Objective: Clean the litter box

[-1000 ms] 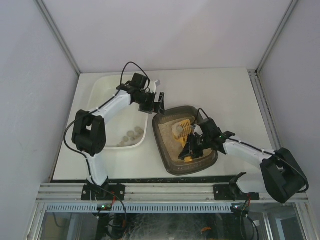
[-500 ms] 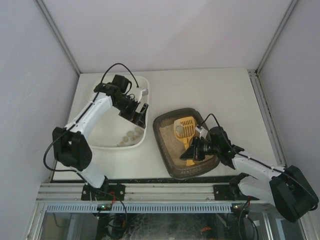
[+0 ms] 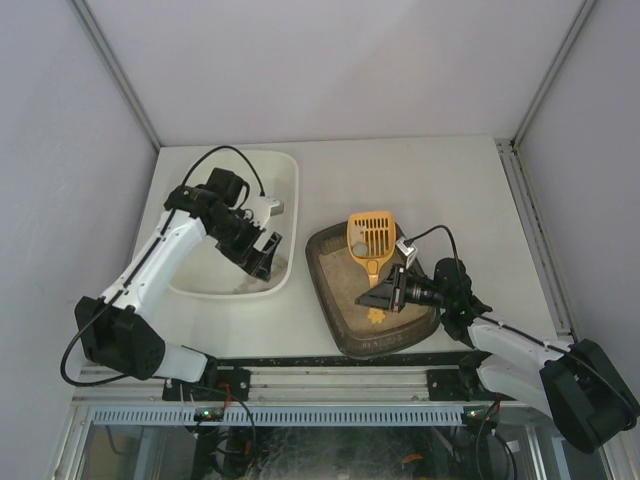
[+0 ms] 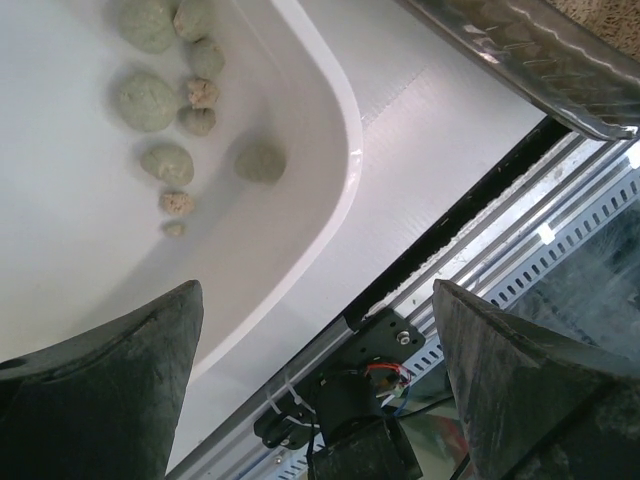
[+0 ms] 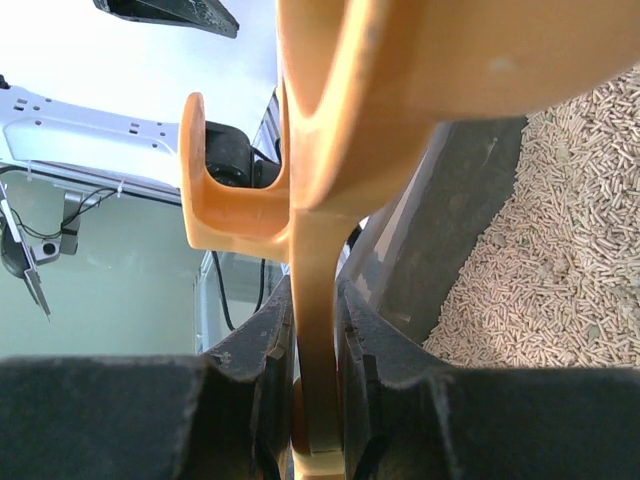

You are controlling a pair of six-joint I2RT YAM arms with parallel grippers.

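Note:
The litter box (image 3: 343, 300), a dark tray of beige pellet litter, sits at the near centre; its litter (image 5: 560, 270) and its rim (image 4: 530, 50) show in the wrist views. My right gripper (image 3: 392, 292) (image 5: 318, 330) is shut on the handle of an orange slotted scoop (image 3: 371, 236) (image 5: 330, 150). The scoop's head is lifted over the box's far rim with a pale clump in it. My left gripper (image 3: 262, 256) (image 4: 320, 330) is open and empty, above the near right corner of the white tub (image 3: 288, 180).
The white tub (image 4: 340, 150) holds several grey-green clumps (image 4: 150, 100). The table's near edge with a black strip and a metal rail (image 4: 520, 200) lies just past the tub. Grey walls close in the table on three sides.
My left gripper has swung from the litter box's far left rim back over the tub, towards the near side. My right arm has drawn back and the scoop head now sits further away, over the far rim.

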